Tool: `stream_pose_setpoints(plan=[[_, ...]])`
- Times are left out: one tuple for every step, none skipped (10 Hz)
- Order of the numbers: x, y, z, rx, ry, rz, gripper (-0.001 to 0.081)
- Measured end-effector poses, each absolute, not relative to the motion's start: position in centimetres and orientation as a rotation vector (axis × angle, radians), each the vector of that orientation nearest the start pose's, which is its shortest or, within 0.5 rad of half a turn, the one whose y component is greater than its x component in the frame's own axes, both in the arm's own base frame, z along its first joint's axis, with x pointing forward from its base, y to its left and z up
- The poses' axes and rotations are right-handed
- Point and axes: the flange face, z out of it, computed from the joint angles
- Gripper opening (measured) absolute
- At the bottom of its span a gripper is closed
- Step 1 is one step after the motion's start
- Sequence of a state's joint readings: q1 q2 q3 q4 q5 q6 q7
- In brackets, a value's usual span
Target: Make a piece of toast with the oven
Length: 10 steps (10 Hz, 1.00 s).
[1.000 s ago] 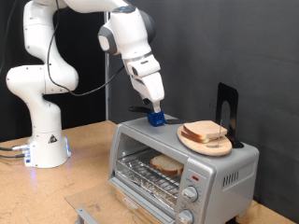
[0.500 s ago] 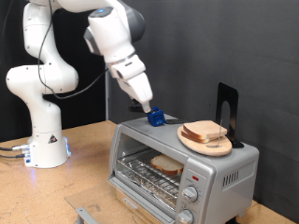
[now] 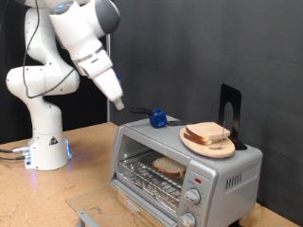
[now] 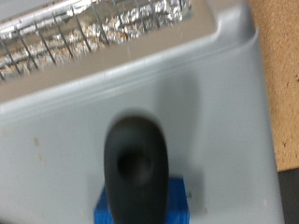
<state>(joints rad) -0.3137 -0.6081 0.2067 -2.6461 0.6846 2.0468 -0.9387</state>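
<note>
The end effector hangs in free air above the bench, toward the exterior view's left of the oven and clear of it; its fingers hold nothing, and how far apart they stand cannot be told from either view. Nearest to it is a blue block carrying a black handle, which rests on the oven's top at the rear corner; the wrist view shows this same item on the grey housing. One piece of toast lies on the wire rack inside the oven, with the door open. Two more slices sit on a round wooden plate on the oven's top. Judged from this layout, loading is complete and the arm is moving away from the oven.
</note>
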Motion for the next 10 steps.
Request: stream_pose_setpoints(plan=[[36.0, -2.2, 43.8, -2.649, -0.629, -0.380, 0.0809], [35.4, -4.0, 43.8, -2.668, -0.627, -0.396, 0.0809], [34.8, -4.9, 43.8, -2.674, -0.637, -0.413, 0.0809], [34.8, -4.7, 43.8, -2.674, -0.635, -0.409, 0.0809], [34.5, -4.2, 43.5, -2.626, -0.516, -0.345, 0.0809], [34.2, -4.1, 43.5, -2.562, -0.382, -0.295, 0.0809], [33.9, -4.8, 43.5, -2.499, -0.242, -0.266, 0.0809], [33.5, -6.2, 43.5, -2.442, -0.098, -0.231, 0.0809], [32.9, -7.8, 43.6, -2.384, 0.043, -0.175, 0.0809], [32.7, -8.9, 43.7, -2.335, 0.136, -0.111, 0.0809]])
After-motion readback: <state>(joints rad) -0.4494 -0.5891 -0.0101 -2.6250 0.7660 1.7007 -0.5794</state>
